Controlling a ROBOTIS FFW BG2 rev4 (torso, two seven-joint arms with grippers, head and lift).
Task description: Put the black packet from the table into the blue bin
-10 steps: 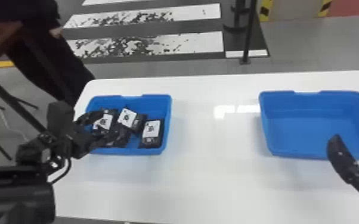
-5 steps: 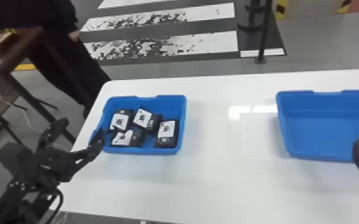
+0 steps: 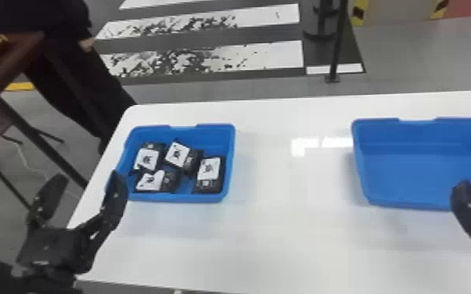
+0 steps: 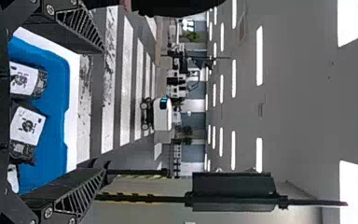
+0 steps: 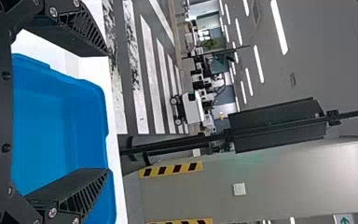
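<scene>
Behind the work area, black and white floor stripes (image 3: 254,54) crossed a grey floor, and a thin black post (image 3: 338,47) stood at their right. In front of these you had a white desk (image 3: 285,234) with rounded far corners, bearing two blue bins set well apart.

The left blue bin (image 3: 180,197) contained four black packets, each with a white label: one at the back left (image 3: 146,158), one tilted at the back middle (image 3: 178,154), one at the front left (image 3: 152,181), and one near the right wall (image 3: 209,172). Which of them was the packet of your task could not be told. The right blue bin (image 3: 422,137) stood toward the desk's right side, its inner floor exposed to your view.

Your left claw (image 3: 86,181) hung by the near left corner of the packet-filled bin, its two fingers spread apart; whether it touched the rim could not be told. In the left wrist view, packets lay beyond the gap between those fingers.

Your right claw (image 3: 469,207) was at the near side of the right bin. The right wrist view presented its fingers, likewise wide apart, with that bin's blue interior between them.
</scene>
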